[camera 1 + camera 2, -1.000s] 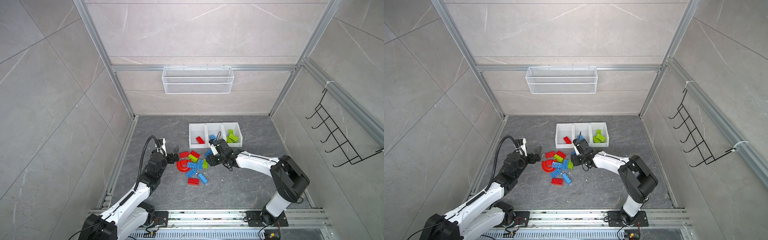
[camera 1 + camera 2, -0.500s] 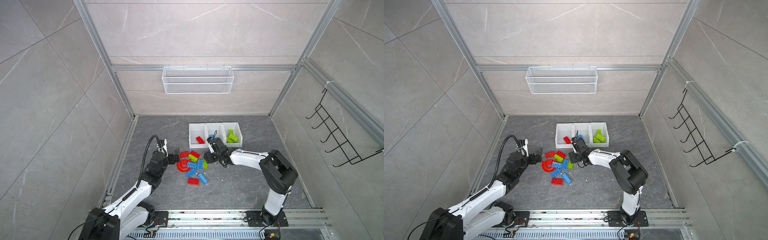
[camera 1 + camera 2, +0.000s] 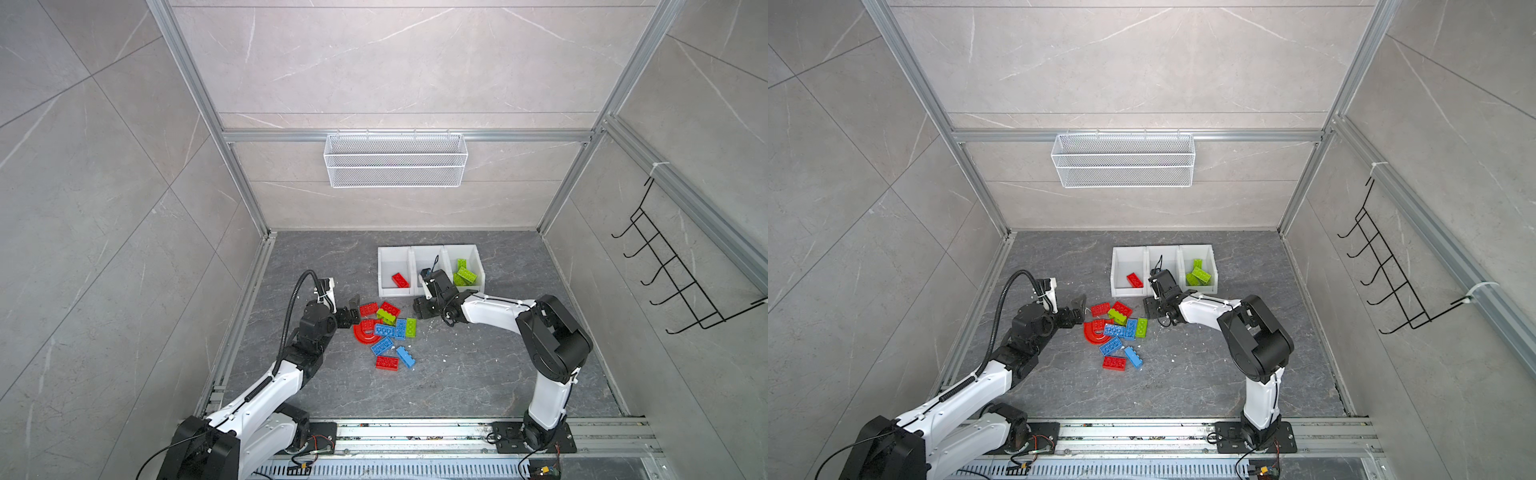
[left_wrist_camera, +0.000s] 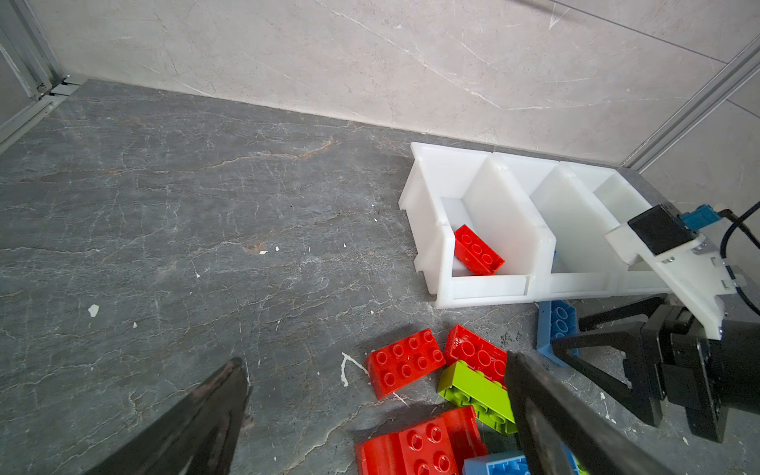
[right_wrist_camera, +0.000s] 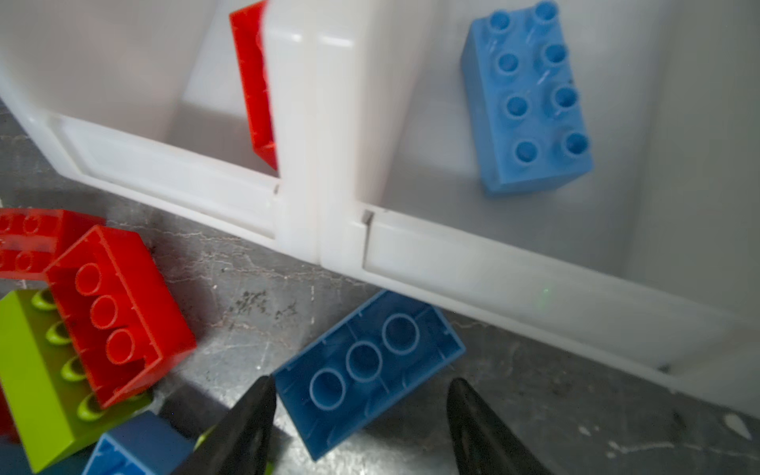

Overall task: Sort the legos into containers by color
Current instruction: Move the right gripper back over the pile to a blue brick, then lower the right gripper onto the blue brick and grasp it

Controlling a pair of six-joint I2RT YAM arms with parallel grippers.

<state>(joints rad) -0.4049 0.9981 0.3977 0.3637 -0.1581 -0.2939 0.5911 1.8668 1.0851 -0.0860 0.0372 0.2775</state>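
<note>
On the gray tabletop point(image 3: 478, 374) the three white bins point(image 3: 395, 251) stand in a row at the back. One red brick point(image 3: 400, 279) is in the left bin, green bricks point(image 3: 464, 274) in the right, a blue brick point(image 5: 526, 98) in the middle. The unsorted pile point(image 3: 386, 328) lies in front of them, nearer the left arm.

The next piece looks to be the upside-down blue brick point(image 5: 366, 370), just in front of the middle bin's front wall point(image 5: 493, 263) and apart from the pile. The right jaws are far nearer it. They stand partly open and empty, and the brick's near end reaches between their tips. Its long axis runs askew to the line on which they close, so a wrist turn probably comes before the squeeze. The left jaws gape wide, holding nothing, just left of the pile's red bricks point(image 4: 405, 362).
</note>
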